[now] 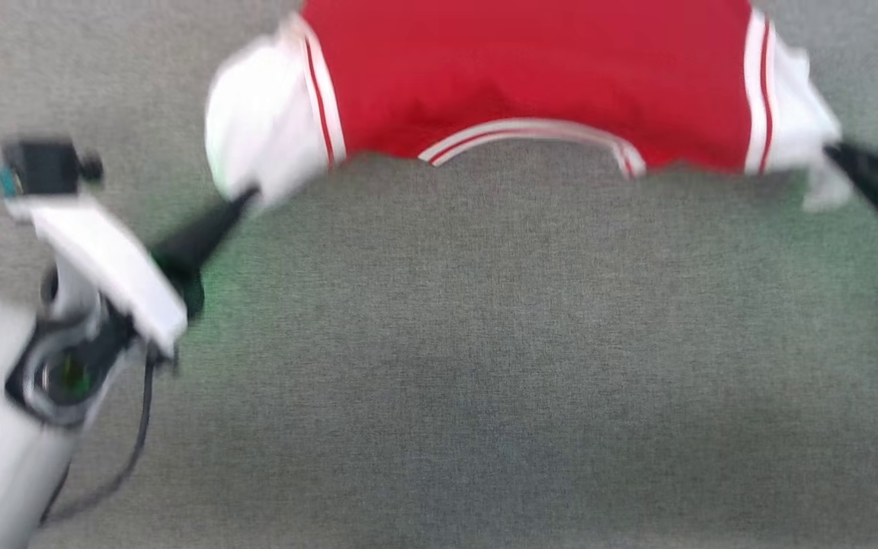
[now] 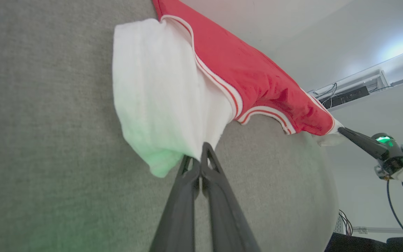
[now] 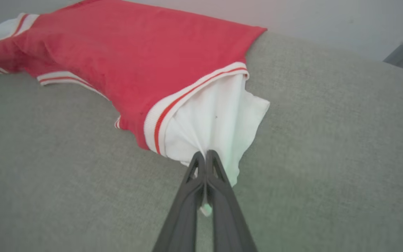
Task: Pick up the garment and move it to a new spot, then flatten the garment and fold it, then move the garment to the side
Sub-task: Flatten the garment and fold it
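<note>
From where I stand the job looks to be in its early part. The garment (image 1: 530,76) is gripped at both ends and drawn out wide, so the picking up is done. I take this for the carrying to a new spot or the start of the flattening. I cannot say which, and the head view is smeared. No fold has been made: the red body shows as one layer, with its curved striped hem on the near side. Folding and the move to the side are both left to do.

The garment lies on the grey table (image 1: 485,366), on the far part of it. Its red middle rests on the cloth, and most of the near table lies bare in front of it.

The left fingers (image 1: 214,229) are pressed together and pinch the lower edge of the white panel at the garment's left end. From the left wrist that panel bulges loose and baggy above the tips (image 2: 187,196).

The right fingers (image 1: 873,179) are likewise pressed together on the white panel at the garment's right end. The right wrist view shows the white cloth gathered into tight pleats where it runs into the tips (image 3: 219,182), with a scrap of it between the fingers lower down. Both pairs point inward at the garment from its near corners.
</note>
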